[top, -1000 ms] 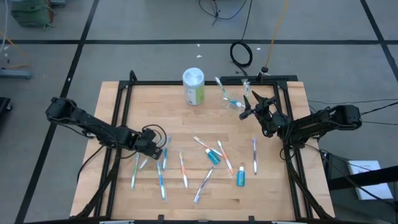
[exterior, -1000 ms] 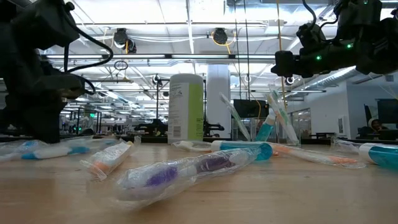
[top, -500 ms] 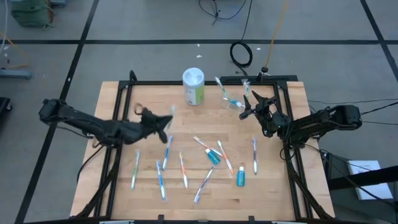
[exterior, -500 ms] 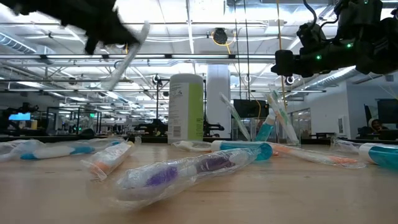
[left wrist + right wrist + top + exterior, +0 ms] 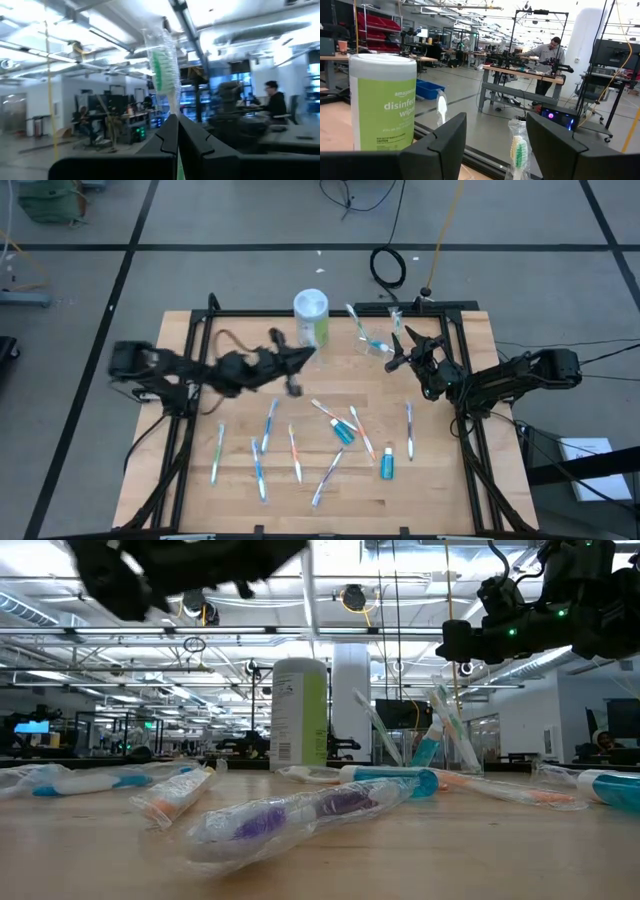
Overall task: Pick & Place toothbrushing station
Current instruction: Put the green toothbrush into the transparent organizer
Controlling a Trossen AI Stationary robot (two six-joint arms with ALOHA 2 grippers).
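My left gripper (image 5: 298, 358) hangs above the table's middle, left of the wipes canister, shut on a clear-wrapped toothbrush with green bristles (image 5: 167, 70). The clear cup (image 5: 378, 345) stands at the far right with toothbrushes (image 5: 355, 320) leaning in it. My right gripper (image 5: 403, 350) waits open just right of the cup, touching nothing; a wrapped green-bristled brush (image 5: 519, 150) shows between its fingers, farther off. Several wrapped toothbrushes (image 5: 294, 453) and two teal toothpaste tubes (image 5: 343, 430) lie flat on the wood. My left gripper pinches the toothbrush between its two fingers, just below the head (image 5: 173, 109). The head sticks out past the fingertips, along the fingers' line, and a bit of green handle (image 5: 178, 170) shows farther back between them. The brush is lifted clear of the table.
A white and green disinfectant wipes canister (image 5: 311, 318) stands at the far middle, close to my left gripper. A black frame (image 5: 200, 330) runs round the wooden table. Bare wood lies between the canister and the loose brushes. A person (image 5: 547, 52) works at a bench beyond the table.
My left gripper has risen from the loose brushes at the table's near left and travelled toward the far right, up to the wipes canister. It has tipped from pointing down to about level and rolled. The toothbrush has come up with it, clear of the table.
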